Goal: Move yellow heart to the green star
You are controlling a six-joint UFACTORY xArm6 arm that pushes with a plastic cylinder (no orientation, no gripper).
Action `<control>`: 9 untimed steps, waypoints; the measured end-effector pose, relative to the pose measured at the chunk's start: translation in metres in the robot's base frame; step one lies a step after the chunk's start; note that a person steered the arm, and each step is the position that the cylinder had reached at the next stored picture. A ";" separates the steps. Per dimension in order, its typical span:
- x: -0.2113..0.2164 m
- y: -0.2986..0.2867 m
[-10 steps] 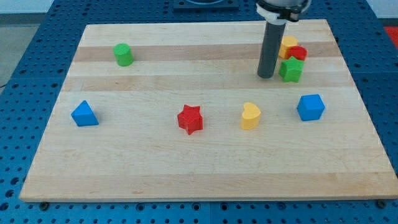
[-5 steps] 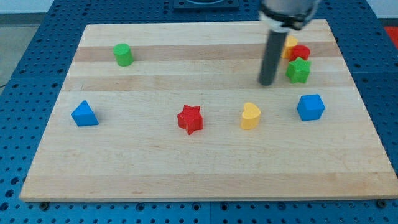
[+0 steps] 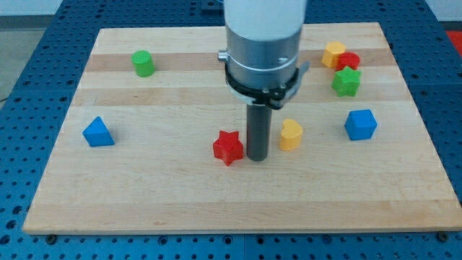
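Observation:
The yellow heart (image 3: 291,134) lies right of the board's middle. The green star (image 3: 346,81) sits at the upper right, well above and to the right of the heart. My tip (image 3: 258,157) rests on the board between the red star (image 3: 229,147) and the yellow heart, close to the red star's right side and a short gap left of the heart.
A yellow block (image 3: 333,54) and a red block (image 3: 349,62) sit just above the green star. A blue cube (image 3: 360,124) lies right of the heart. A green cylinder (image 3: 143,63) is at the upper left, a blue triangle (image 3: 97,132) at the left.
My tip has moved from beside the green star down and left to between the red star and the yellow heart. The red star has shifted slightly down and right.

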State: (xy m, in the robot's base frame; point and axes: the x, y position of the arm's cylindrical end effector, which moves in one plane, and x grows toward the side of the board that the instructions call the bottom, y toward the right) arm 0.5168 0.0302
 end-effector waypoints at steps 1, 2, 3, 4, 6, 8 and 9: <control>-0.015 0.025; -0.050 0.053; -0.061 0.062; -0.053 0.058; -0.071 0.092; -0.071 0.046; -0.086 0.044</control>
State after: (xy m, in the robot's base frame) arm 0.4304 0.0741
